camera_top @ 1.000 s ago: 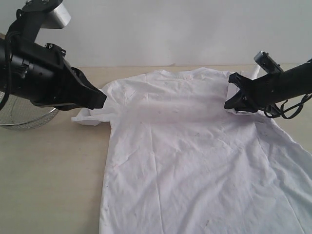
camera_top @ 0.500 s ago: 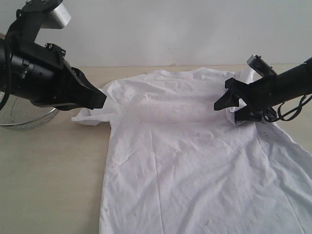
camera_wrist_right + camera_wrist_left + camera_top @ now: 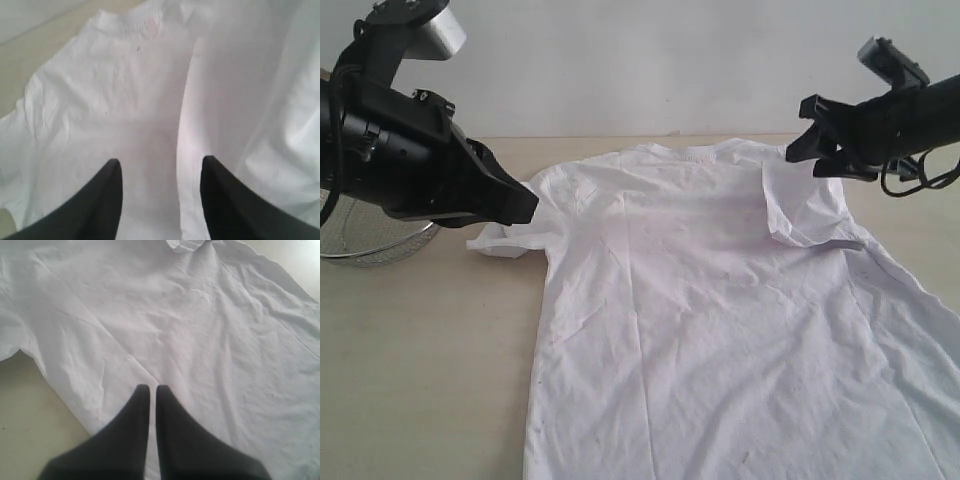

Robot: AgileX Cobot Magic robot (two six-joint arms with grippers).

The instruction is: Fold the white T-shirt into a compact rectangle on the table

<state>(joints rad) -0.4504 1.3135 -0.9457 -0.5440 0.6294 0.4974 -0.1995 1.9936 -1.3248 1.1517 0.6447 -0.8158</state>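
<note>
The white T-shirt (image 3: pixel 700 320) lies spread on the table (image 3: pixel 420 350), collar (image 3: pixel 690 152) at the far side, faint red showing through the cloth. Its right sleeve (image 3: pixel 810 215) lies folded inward over the shoulder. My right gripper (image 3: pixel 798 128) hangs open in the air above that shoulder, nothing between its fingers; in the right wrist view it (image 3: pixel 161 161) looks down on the T-shirt (image 3: pixel 125 90). My left gripper (image 3: pixel 527 205) is shut, its tip high in the air, well above the shirt. In the left wrist view the gripper (image 3: pixel 150 388) is over the T-shirt (image 3: pixel 190 330).
A silver wire-mesh bowl (image 3: pixel 370 240) sits on the table at the far left, partly behind my left arm. A pale wall runs along the table's back edge. Bare tabletop lies left of the shirt.
My right gripper opened, let go of the right sleeve, and rose up and back to the right. The sleeve now lies folded on the shirt. The left gripper has not moved.
</note>
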